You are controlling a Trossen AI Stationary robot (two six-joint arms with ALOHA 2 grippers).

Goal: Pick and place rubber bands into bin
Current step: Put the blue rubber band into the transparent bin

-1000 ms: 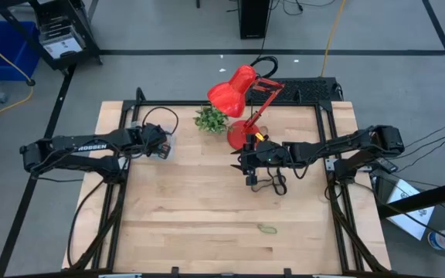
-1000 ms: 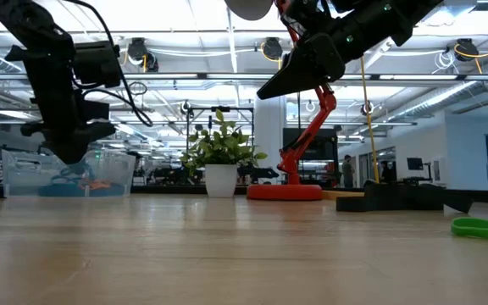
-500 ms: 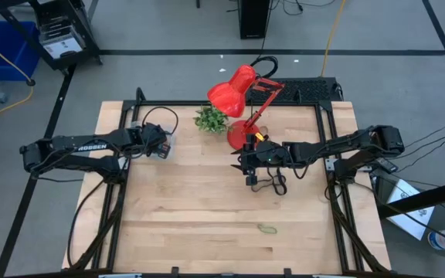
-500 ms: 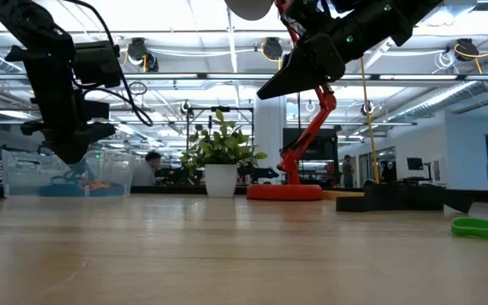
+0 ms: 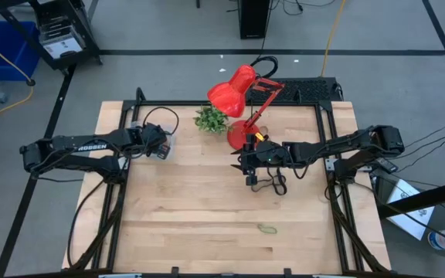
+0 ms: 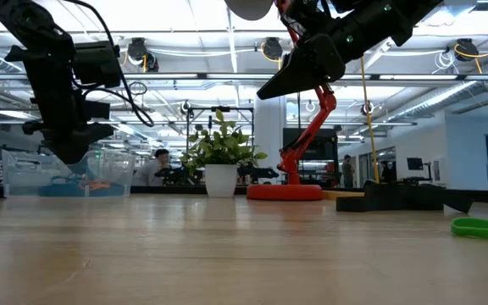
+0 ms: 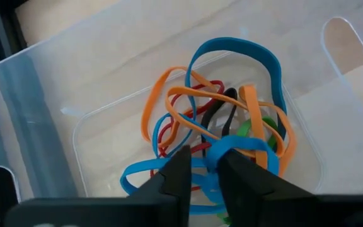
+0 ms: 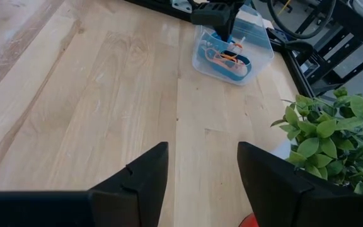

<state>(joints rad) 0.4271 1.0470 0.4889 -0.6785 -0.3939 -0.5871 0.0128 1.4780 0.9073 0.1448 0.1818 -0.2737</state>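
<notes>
While the left gripper (image 7: 203, 173) hangs over the clear bin (image 5: 163, 149) at the table's left edge, its jaws stand narrow with a blue rubber band (image 7: 232, 151) between the fingertips, just above the heap of blue, orange, red and black bands (image 7: 213, 120) already in the bin. I judge this the drop-off step: the jaws need to part more so the blue band falls clear, then the arm must lift straight up without dragging loops out. Right of centre, the right gripper (image 8: 200, 173) hovers wide and empty above bare wood beside the red lamp (image 5: 242, 96). Toward the table's front, one green band (image 5: 266, 228) lies loose, likely the next pick.
</notes>
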